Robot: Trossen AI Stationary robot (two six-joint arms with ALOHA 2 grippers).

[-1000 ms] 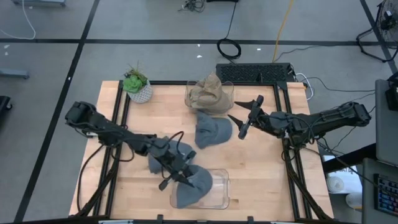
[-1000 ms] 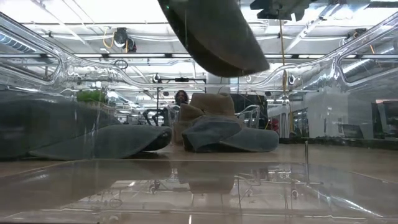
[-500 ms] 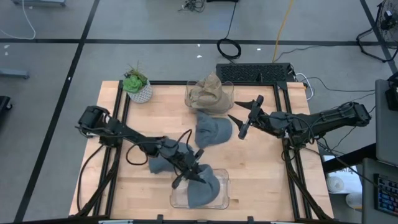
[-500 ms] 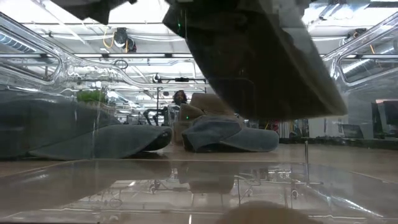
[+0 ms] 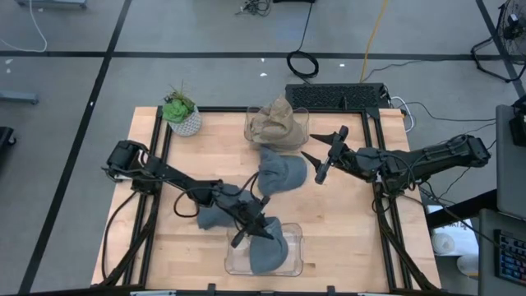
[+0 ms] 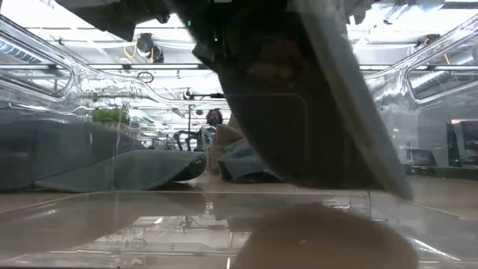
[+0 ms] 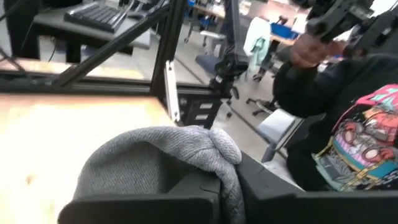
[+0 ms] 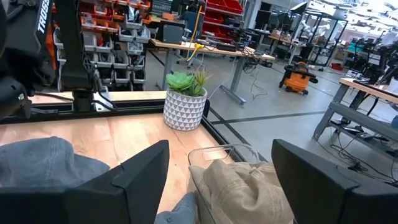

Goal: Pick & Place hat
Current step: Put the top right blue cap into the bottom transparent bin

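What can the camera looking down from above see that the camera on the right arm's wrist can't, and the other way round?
Only the high view shows the left gripper shut on a grey cap over the clear bin, plus the keyboard to the right of the table. Only the right wrist view shows the room: shelves of bins, desks and an orange machine. Both show the potted plant, the tan hat in its clear container, a blue-grey cap and the open right gripper.
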